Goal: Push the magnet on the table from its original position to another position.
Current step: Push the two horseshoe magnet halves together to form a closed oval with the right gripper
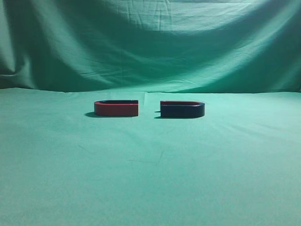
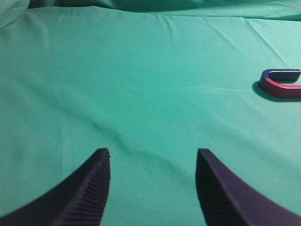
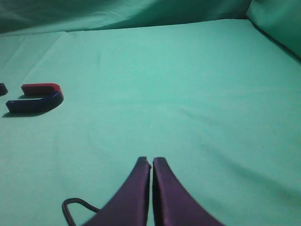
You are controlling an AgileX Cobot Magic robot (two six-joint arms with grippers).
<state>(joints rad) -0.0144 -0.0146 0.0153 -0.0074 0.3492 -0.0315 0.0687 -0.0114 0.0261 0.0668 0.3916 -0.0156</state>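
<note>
The dark navy magnet (image 1: 182,109) lies flat on the table (image 1: 150,169), right of centre, its open end facing left. In the right wrist view the magnet (image 3: 33,104) shows far to the left, navy with a red top. My right gripper (image 3: 151,160) is shut and empty, well short of the magnet and to its right. My left gripper (image 2: 153,153) is open and empty over bare cloth. Neither gripper shows in the exterior view.
A red U-shaped magnet (image 1: 116,108) of the same size lies just left of the navy one, open ends facing across a small gap; it shows at the right edge of the left wrist view (image 2: 281,87). Draped green backdrop (image 1: 150,42) behind. A black cable loop (image 3: 70,207) hangs by my right gripper.
</note>
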